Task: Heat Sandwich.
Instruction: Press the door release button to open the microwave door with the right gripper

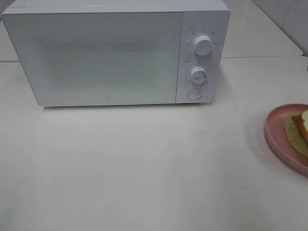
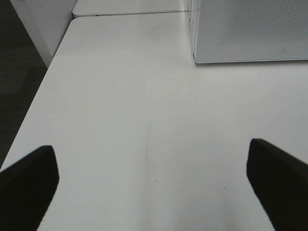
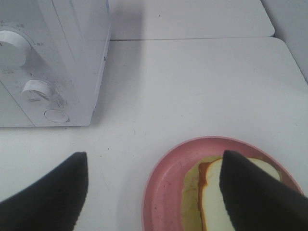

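Note:
The sandwich (image 1: 302,126) lies on a round pink plate (image 1: 274,130) at the table's right edge, cut off by the exterior high view's border. The right wrist view shows its white bread, brown crust and pale green lettuce (image 3: 211,204) on the plate (image 3: 163,192). My right gripper (image 3: 154,192) hovers open over the plate's near side, and one black finger (image 3: 260,192) covers part of the sandwich. My left gripper (image 2: 154,187) is open over bare table, holding nothing. Neither gripper appears in the exterior high view.
A white microwave (image 1: 96,57) stands at the back of the table with its door shut, two knobs (image 1: 203,45) and a round button on its right panel. The left wrist view shows its lower corner (image 2: 250,29) and the table's left edge (image 2: 33,110).

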You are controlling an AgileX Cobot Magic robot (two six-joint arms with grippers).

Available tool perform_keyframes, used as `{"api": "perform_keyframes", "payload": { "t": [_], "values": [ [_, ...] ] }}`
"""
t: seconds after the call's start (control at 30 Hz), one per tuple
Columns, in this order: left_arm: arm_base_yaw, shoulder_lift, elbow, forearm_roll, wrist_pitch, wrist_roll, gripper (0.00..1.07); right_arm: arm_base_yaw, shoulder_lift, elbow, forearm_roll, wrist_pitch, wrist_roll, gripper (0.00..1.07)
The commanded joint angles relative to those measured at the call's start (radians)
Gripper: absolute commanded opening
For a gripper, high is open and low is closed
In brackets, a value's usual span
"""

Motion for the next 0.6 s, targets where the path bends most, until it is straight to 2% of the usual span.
{"api": "perform_keyframes", "payload": {
  "t": [0.03, 0.33, 0.5, 0.6],
  "values": [
    [0.001, -0.026, 0.002, 0.001, -0.006, -0.007, 1.00, -0.001, 0.055, -0.007, -0.001, -0.080, -0.003, 0.77],
    [0.001, -0.026, 0.002, 0.001, -0.006, -0.007, 1.00, 0.003, 0.204, -0.007, 0.001, -0.261, -0.003, 0.77],
    [0.001, -0.026, 0.002, 0.001, -0.006, -0.007, 1.00, 0.050, 0.256, -0.007, 0.051, -0.331, -0.067, 0.77],
    [0.001, -0.026, 0.002, 0.001, -0.006, -0.007, 1.00, 0.108, 0.321, -0.007, 0.135, -0.391, -0.148, 0.77]
  ]
}}
